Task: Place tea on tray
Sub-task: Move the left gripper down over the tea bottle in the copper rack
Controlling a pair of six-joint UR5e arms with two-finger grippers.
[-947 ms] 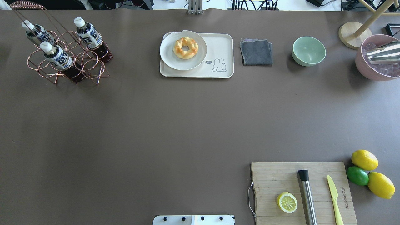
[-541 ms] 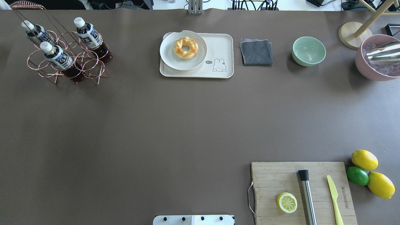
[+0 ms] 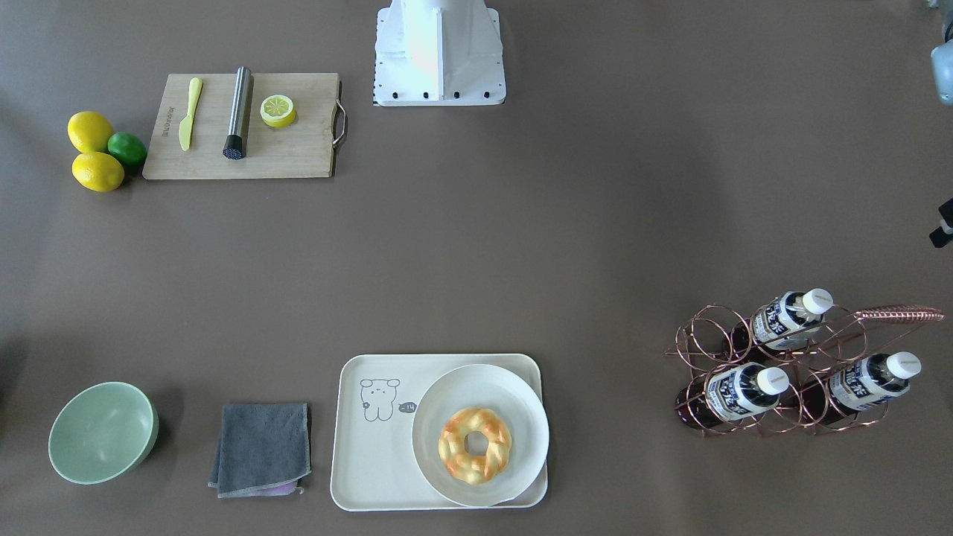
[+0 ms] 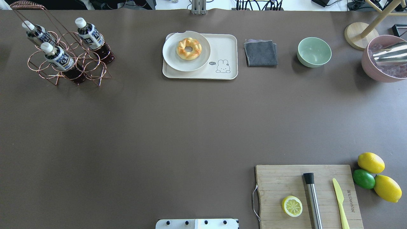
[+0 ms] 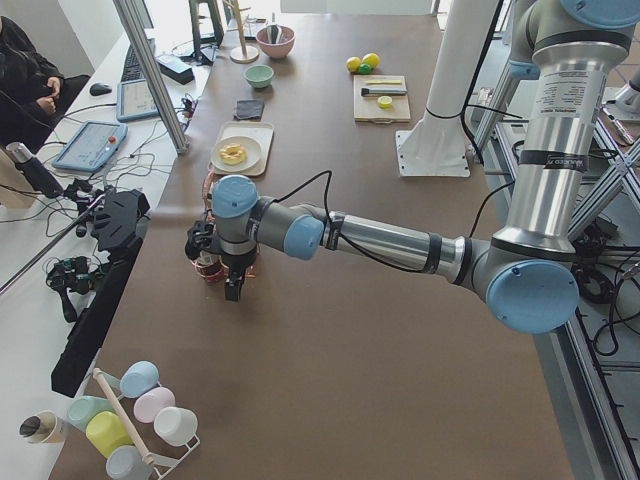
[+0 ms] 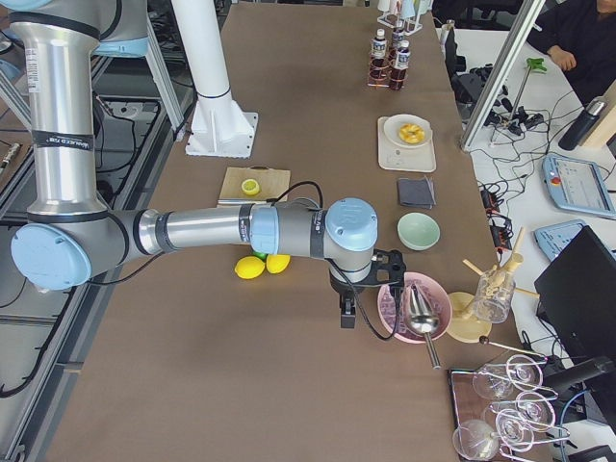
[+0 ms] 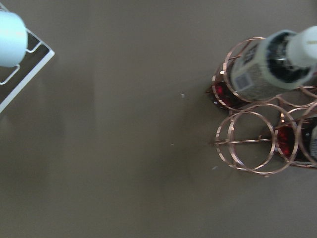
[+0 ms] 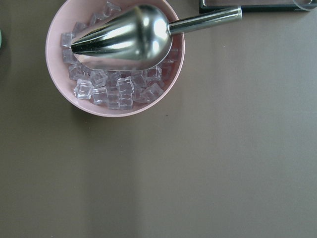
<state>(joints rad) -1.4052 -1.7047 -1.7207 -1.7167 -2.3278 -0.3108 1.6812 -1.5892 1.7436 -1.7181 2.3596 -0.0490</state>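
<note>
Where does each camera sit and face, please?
Front-facing: across the table, looking down; robot base at top.
Overhead: behind the robot, looking down; base at bottom.
Exterior left: table's end; left arm near rack.
Exterior right: other end; right arm near ice bowl.
Left wrist: down onto rack; no body.
Right wrist: down onto ice bowl; no body.
Both top views share the tray.

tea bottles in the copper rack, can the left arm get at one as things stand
Probably yes. The left gripper hangs just beside the copper rack, and the tea bottles stick up out of its rings with nothing else close by.
</note>
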